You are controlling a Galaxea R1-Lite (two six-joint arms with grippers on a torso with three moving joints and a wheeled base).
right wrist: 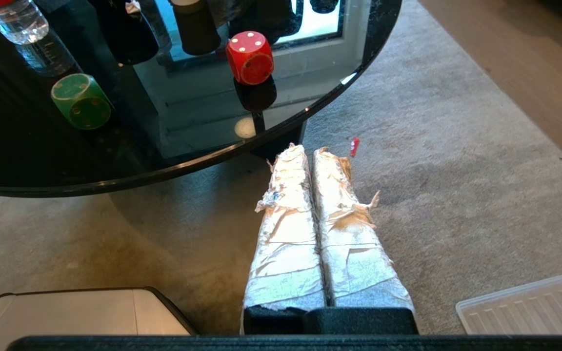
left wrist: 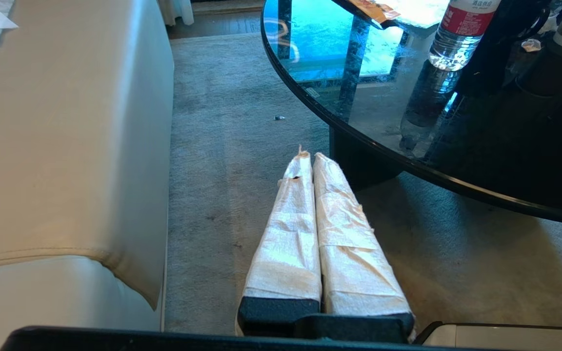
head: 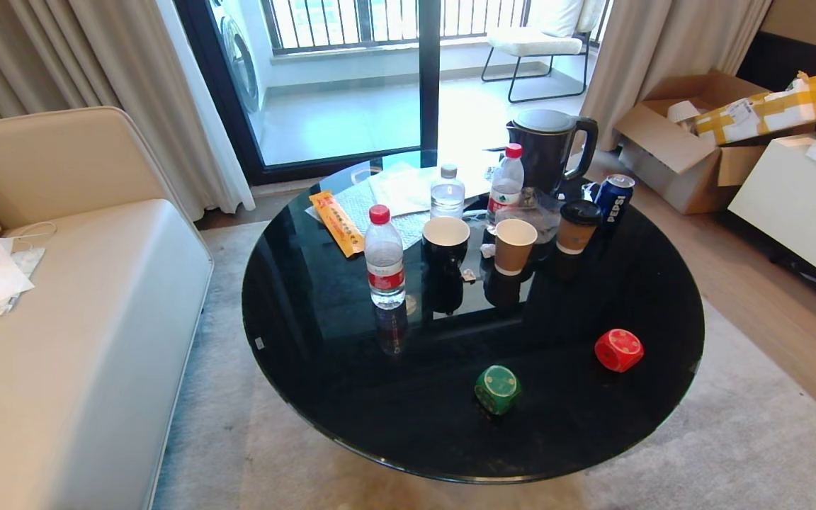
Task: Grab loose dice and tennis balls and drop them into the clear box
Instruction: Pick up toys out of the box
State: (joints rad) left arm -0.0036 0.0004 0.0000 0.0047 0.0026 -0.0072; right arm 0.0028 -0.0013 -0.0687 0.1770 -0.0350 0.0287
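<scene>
1. The green die (head: pixel 497 389) sits near the front edge of the round black glass tabletop (head: pixel 323 382).
2. The red die (head: pixel 618 349) lies apart from it, toward the right rim.
3. Farther back stand water bottles, cups, a Pepsi can (head: pixel 614 197) and a kettle (head: pixel 548 149).
4. The left claw (left wrist: pixel 309 159) is closed and empty, low over the carpet between sofa (left wrist: pixel 66 146) and tabletop.
5. The right claw (right wrist: pixel 305 152) is likewise closed and empty, below the tabletop's rim, with a ridged clear tray (right wrist: pixel 530 307) nearby on the carpet.

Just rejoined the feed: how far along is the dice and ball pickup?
Nothing looks done. The green die and red die sit loose on the black table. Both grippers, left and right, hang shut and empty beside it. No balls in view.
</scene>
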